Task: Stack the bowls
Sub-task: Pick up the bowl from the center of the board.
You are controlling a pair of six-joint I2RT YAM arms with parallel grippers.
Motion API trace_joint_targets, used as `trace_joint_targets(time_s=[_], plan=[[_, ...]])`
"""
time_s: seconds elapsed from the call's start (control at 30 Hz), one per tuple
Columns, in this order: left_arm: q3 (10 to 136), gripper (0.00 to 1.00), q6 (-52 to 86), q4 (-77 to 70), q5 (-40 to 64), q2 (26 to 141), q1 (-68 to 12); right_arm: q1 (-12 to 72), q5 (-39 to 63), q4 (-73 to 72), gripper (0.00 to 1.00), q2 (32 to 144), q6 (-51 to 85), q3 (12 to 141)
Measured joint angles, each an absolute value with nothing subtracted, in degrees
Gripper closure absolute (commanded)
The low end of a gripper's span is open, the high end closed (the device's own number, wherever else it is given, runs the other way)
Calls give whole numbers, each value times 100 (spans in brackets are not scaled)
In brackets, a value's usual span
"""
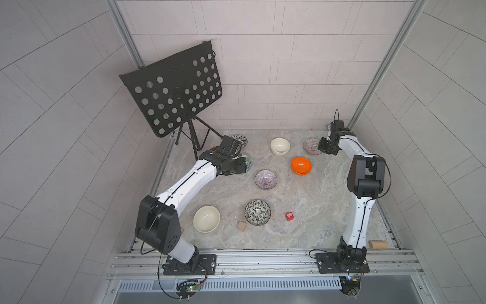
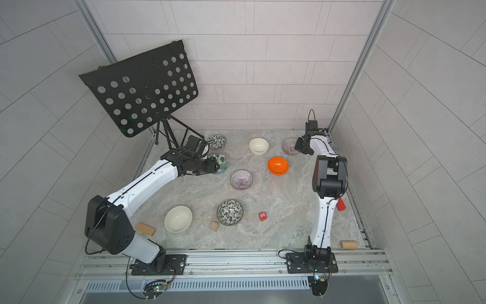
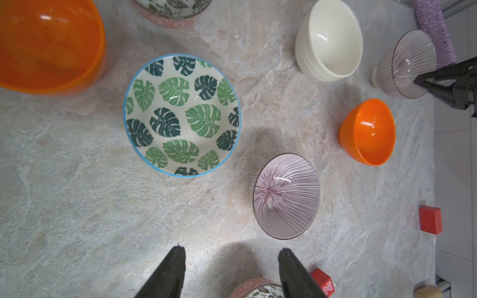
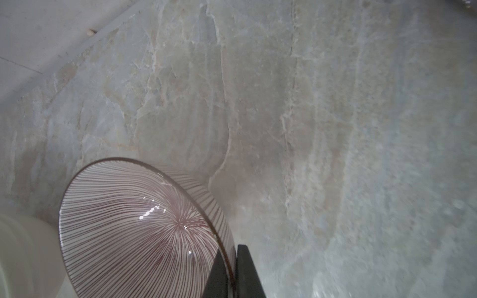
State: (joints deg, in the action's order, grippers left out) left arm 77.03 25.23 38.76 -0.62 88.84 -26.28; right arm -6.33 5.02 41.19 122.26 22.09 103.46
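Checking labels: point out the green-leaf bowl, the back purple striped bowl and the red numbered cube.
green-leaf bowl (image 3: 182,114), left wrist view, inner bottom.
back purple striped bowl (image 4: 144,229), right wrist view, inner wall.
red numbered cube (image 1: 289,216), a top view, numbered face.

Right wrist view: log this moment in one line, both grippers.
right gripper: shut on purple striped bowl rim | left gripper: open, empty, near green-leaf bowl | bowl lifted: cannot tell

music stand (image 1: 172,89) rear L; die (image 1: 289,216) R of front-ctr bowl (image 1: 257,212), block (image 1: 241,226) L
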Motion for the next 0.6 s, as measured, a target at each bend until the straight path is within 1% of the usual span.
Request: trace_joint_targets(time_s=[0.13, 0.33, 0.47, 0.6], plan=[[8191, 39, 2504, 3909, -60, 8980, -2825, -309, 274, 4198, 100, 11109, 2084, 9719], [8833, 36, 2504, 3968, -73, 9236, -3166, 718, 62, 4123, 100, 9500, 1962, 8984], [8978, 36, 2528, 4027, -95, 9321, -3367, 1546, 30, 4051, 100, 8895, 1944, 8394], [8978, 37, 2578, 4064, -226, 9321, -3562, 2220, -161, 4064, 100, 8858, 1900, 8110]])
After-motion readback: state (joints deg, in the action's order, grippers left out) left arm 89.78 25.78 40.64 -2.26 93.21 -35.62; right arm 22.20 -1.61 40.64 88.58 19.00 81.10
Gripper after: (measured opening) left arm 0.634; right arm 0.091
